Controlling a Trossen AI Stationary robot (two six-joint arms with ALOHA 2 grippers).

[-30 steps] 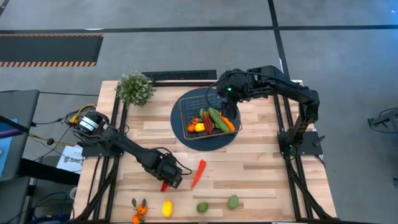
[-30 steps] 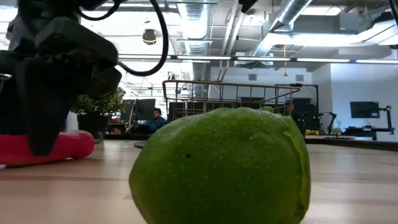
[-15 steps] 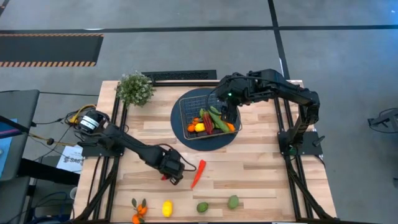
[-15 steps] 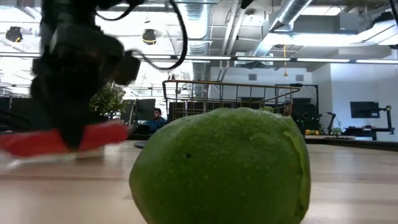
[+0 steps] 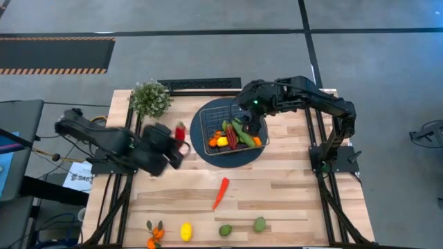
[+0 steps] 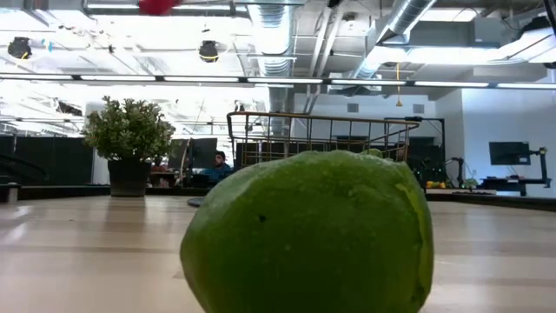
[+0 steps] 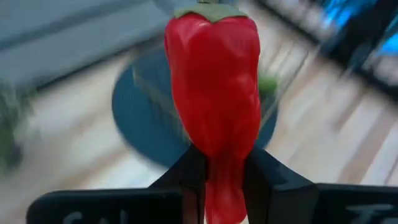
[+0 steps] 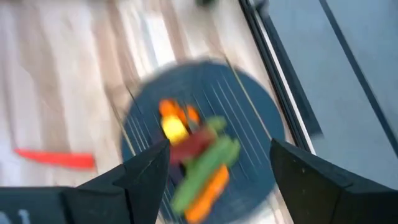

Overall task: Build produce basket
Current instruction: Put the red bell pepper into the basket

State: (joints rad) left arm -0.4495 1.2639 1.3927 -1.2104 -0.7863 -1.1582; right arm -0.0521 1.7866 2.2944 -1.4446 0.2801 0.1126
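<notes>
Left gripper (image 5: 178, 140) is clamped on a red pepper (image 5: 181, 131), lifted off the table, just left of the basket (image 5: 216, 114) and right of the plant (image 5: 149, 97). Left wrist view: fingers (image 7: 190, 174) pinch the pepper's (image 7: 214, 99) narrow lower end, green stem end farthest from the gripper, blue disc (image 7: 146, 124) behind it. Low view only catches the pepper (image 6: 158, 5) at the top edge.

Right gripper (image 5: 253, 125) hangs over the basket's right side, toward the table's far right area. Right wrist view: its fingers (image 8: 144, 177) are spread wide, nothing between them, produce in the basket (image 8: 236, 109) below.

Basket sits on the disc (image 5: 243, 156), far-centre of the table. Inside: 2 cucumbers (image 5: 241, 131), a dark eggplant (image 5: 231, 137), an orange pepper (image 5: 255, 139), a lemon (image 5: 222, 142), an orange piece (image 5: 213, 142) at its left.

Still loose on the table:
- long red pepper (image 5: 220, 192), centre, toward the near edge
- tangerines (image 5: 154, 232) at the near-left corner
- lemon (image 5: 185, 231) right of them
- 2 limes (image 5: 225, 230) and (image 5: 259, 224) along the near edge, right of the lemon

1 lime (image 6: 308, 233) fills the low view up close.
</notes>
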